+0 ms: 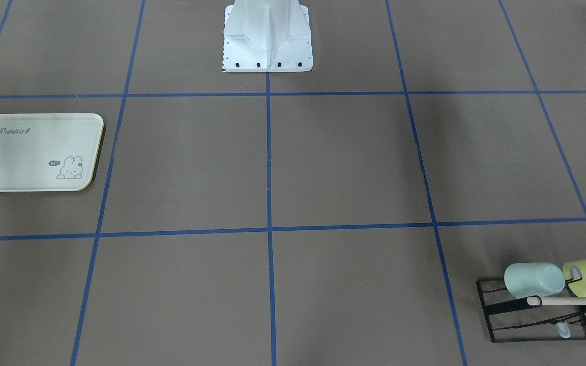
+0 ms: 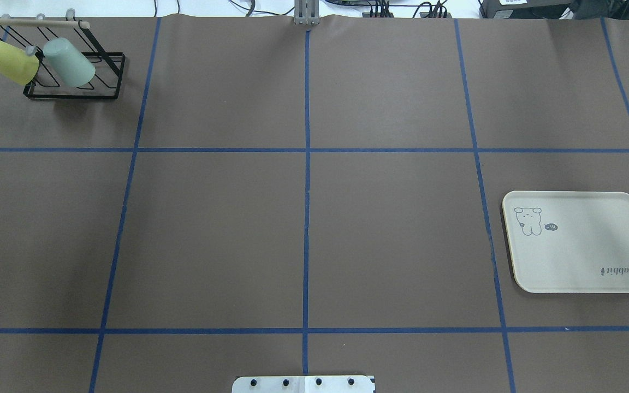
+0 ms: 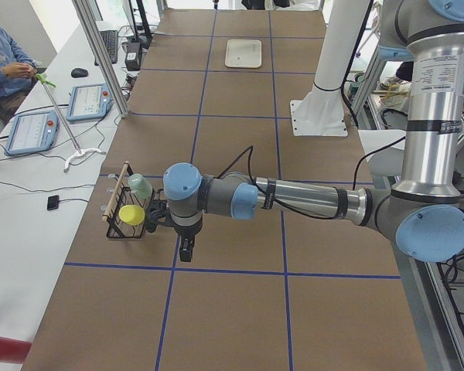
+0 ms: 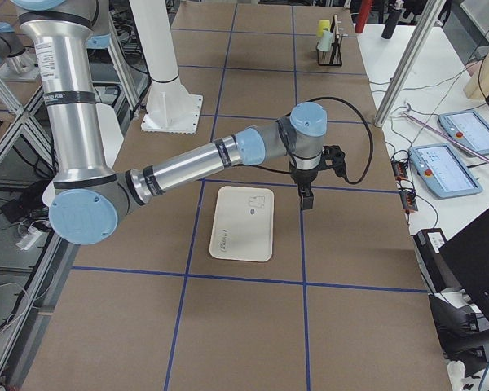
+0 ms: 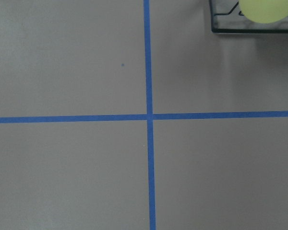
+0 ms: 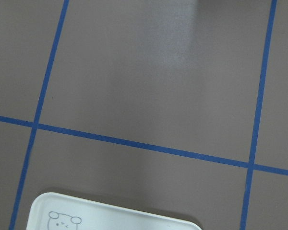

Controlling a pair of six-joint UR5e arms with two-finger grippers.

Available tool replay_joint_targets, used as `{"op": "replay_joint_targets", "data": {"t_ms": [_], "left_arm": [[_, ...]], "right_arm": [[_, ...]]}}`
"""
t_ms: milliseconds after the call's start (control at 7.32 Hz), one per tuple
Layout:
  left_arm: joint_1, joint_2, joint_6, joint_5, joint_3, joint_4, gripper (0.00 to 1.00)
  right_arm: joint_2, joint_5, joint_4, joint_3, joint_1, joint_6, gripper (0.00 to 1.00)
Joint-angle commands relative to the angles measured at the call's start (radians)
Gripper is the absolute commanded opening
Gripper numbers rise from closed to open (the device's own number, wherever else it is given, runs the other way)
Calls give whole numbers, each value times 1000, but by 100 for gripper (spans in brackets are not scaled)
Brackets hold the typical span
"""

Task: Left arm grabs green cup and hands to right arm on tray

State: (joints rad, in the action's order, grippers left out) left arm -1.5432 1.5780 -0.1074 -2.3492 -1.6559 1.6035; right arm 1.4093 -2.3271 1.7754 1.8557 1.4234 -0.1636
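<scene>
The pale mint-green cup (image 1: 533, 279) hangs tilted on a black wire rack (image 2: 77, 94), next to a yellow-green cup (image 2: 7, 61). The green cup also shows in the overhead view (image 2: 69, 61) and the exterior left view (image 3: 140, 185). The cream tray (image 2: 582, 243) with the bunny drawing lies bare at the table's other end; it also shows in the front-facing view (image 1: 33, 152). My left gripper (image 3: 187, 251) hangs above the table a little way from the rack; I cannot tell if it is open. My right gripper (image 4: 306, 199) hangs beside the tray (image 4: 243, 222); I cannot tell its state either.
The rack has a wooden rod (image 1: 573, 301) across its top. The left wrist view shows the rack's corner (image 5: 249, 29) and the yellow-green cup (image 5: 264, 9). The white robot base (image 1: 267, 38) stands at the table's middle edge. Blue tape lines grid the brown table.
</scene>
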Motion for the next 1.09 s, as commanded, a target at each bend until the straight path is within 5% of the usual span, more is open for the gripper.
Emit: {"op": "replay_joint_targets", "data": {"t_ms": [0, 957], "left_arm": [[2, -1, -32, -13, -22, 25, 100], [28, -18, -52, -58, -10, 185, 100]], "right_arm": [[61, 72, 29, 13, 2, 6, 100], [102, -34, -14, 48, 2, -7, 100]]}}
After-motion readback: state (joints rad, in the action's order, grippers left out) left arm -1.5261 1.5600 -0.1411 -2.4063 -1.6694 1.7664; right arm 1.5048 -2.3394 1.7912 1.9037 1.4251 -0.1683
